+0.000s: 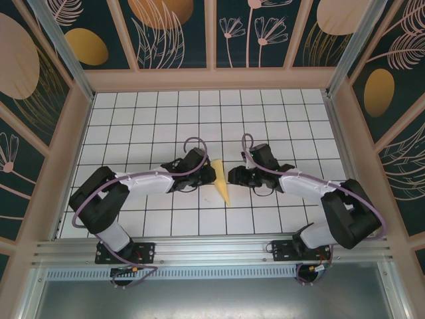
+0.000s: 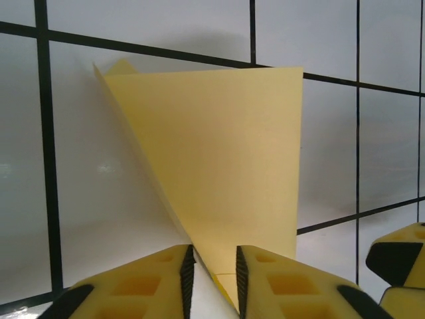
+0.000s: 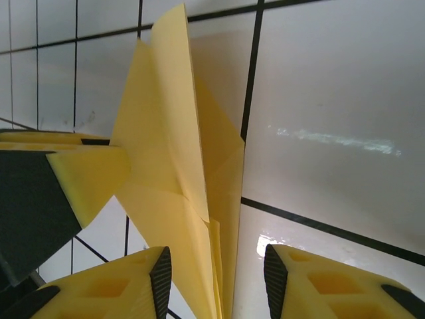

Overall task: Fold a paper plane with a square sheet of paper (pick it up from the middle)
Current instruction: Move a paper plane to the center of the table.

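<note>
Jaws of the left gripper (image 2: 214, 272): stand close together, leave a narrow gap, straddle the narrow end of the paper plane (image 2: 226, 166); cannot tell whether actually pinching it. Jaws of the right gripper (image 3: 216, 276): stand plainly apart, flank the folded yellow layers, which rise on edge between the pads. From above: sits between the two grippers near the middle of the white gridded surface (image 1: 199, 113), broad end away from the arm bases, pointed end toward them.
</note>
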